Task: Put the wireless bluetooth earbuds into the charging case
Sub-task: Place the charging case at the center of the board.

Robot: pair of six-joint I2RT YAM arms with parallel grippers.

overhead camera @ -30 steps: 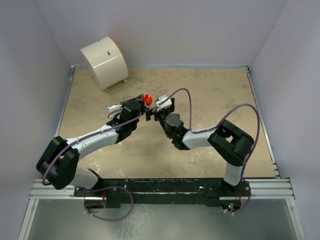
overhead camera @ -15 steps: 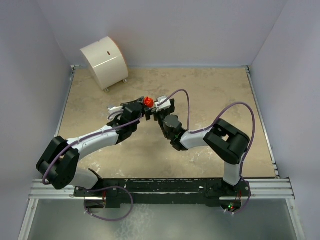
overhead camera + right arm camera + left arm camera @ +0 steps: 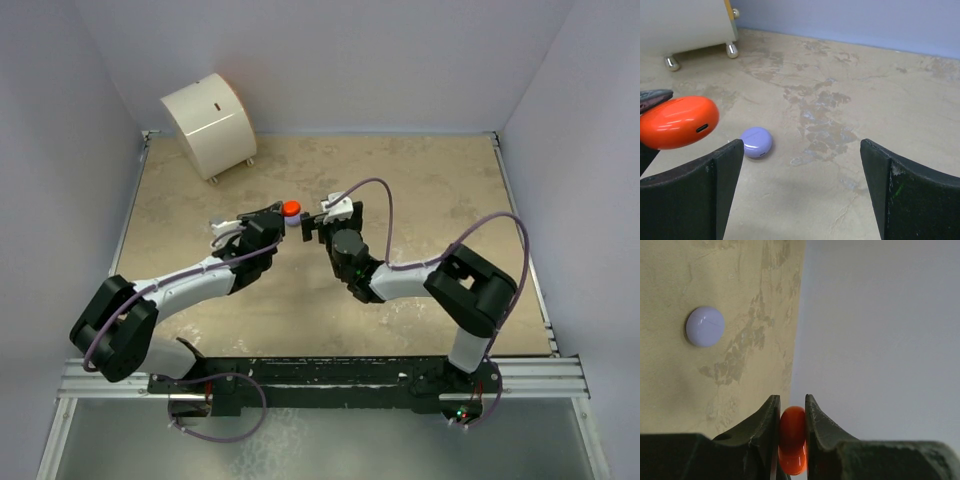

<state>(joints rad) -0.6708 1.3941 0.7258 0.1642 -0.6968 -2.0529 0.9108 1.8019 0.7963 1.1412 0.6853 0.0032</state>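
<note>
My left gripper (image 3: pixel 792 402) is shut on a glossy red-orange round charging case (image 3: pixel 792 440), held on edge above the table; the lid looks closed. The same red-orange case (image 3: pixel 291 208) shows in the top view, and hangs at the left of the right wrist view (image 3: pixel 679 121). A lilac round case (image 3: pixel 756 141) lies closed on the table below it, also in the left wrist view (image 3: pixel 705 326). My right gripper (image 3: pixel 801 145) stands wide open just right of the orange case, holding nothing. The earbuds are out of view.
A white drum-shaped box on small metal feet (image 3: pixel 208 123) stands at the back left by the wall. The tan mottled table (image 3: pixel 420 190) is ringed by pale walls. Both arms meet near the table's middle.
The right gripper has drawn back a little from the orange case. The left gripper has shifted slightly towards the near side with the case still in it.
</note>
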